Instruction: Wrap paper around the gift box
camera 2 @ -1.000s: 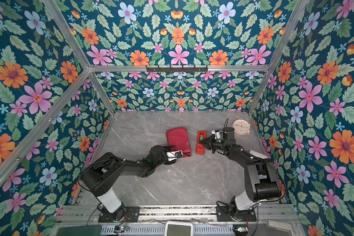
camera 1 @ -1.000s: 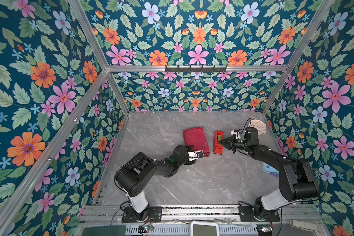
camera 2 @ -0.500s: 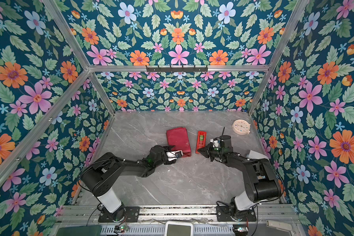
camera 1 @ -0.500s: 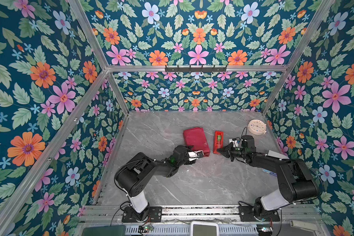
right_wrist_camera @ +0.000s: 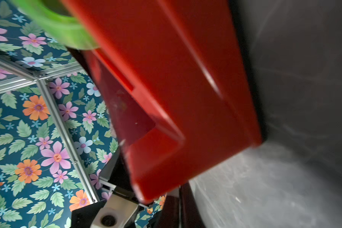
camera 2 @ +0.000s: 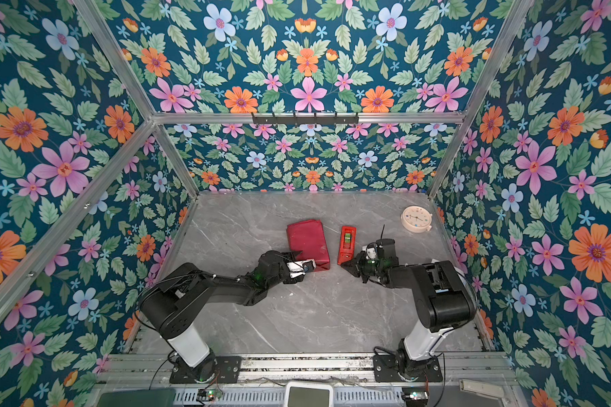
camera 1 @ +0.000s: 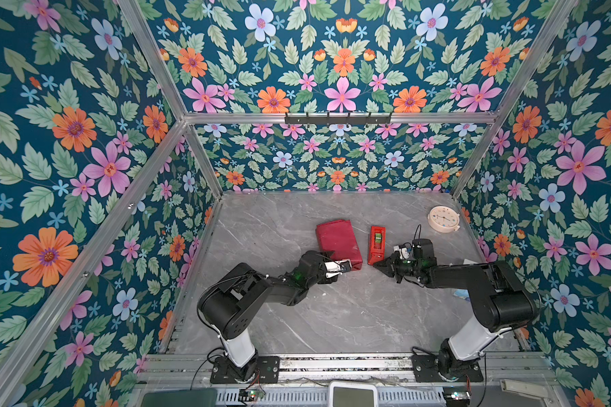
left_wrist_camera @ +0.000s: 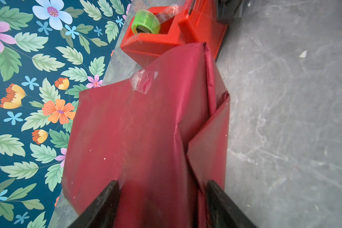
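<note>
The gift box itself is hidden inside the paper (camera 1: pixel 337 241) (camera 2: pixel 307 243), which is folded round it into a dull maroon parcel lying mid-table. A clear piece of tape (left_wrist_camera: pixel 144 81) sits on the parcel's top seam. My left gripper (camera 1: pixel 344 266) (left_wrist_camera: pixel 162 182) is at the parcel's near end, its fingers closed against the paper on both sides. My right gripper (camera 1: pixel 377 264) (camera 2: pixel 346 265) is shut, its tip at the near end of the red tape dispenser (camera 1: pixel 377 243) (right_wrist_camera: pixel 176 88). I see nothing held in it.
The dispenser, with a green tape roll (left_wrist_camera: pixel 145 21), stands just right of the parcel. A round cream clock (camera 1: pixel 443 218) lies at the back right by the wall. Flowered walls close three sides of the grey marble table (camera 1: pixel 332 317).
My right gripper has drawn back from the dispenser's right side to its near end. The left gripper and the parcel have not moved.
</note>
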`<action>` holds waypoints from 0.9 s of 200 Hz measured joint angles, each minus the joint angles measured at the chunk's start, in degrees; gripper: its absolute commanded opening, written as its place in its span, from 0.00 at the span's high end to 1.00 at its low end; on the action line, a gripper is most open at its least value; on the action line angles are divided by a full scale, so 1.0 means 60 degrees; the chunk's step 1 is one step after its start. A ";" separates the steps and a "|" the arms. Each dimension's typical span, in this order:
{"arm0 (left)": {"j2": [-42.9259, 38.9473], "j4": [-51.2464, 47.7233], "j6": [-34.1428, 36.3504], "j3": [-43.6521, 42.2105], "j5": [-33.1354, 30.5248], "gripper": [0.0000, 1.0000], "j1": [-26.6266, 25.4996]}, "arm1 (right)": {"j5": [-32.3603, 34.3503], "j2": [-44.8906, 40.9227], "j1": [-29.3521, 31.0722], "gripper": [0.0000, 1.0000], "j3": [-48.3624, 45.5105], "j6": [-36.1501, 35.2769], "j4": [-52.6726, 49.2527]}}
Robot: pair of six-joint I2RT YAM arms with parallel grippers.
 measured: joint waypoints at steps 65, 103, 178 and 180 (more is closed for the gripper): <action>0.0029 -0.0007 0.0000 0.0040 -0.0007 0.29 0.0004 | 0.0197 0.0616 -0.0182 1.00 0.0004 -0.0528 0.0259; 0.0029 -0.0011 0.0000 0.0044 -0.0004 0.29 0.0004 | 0.0455 0.0688 -0.0346 1.00 0.0124 -0.0973 -0.0550; 0.0044 -0.0015 0.0000 0.0062 -0.0007 0.29 0.0004 | 0.0565 -0.1453 -0.0237 1.00 0.0146 -0.2218 -0.2229; 0.0047 -0.0018 0.0000 0.0066 -0.0007 0.29 0.0004 | 0.0565 -0.1566 -0.0200 1.00 0.0131 -0.2255 -0.2299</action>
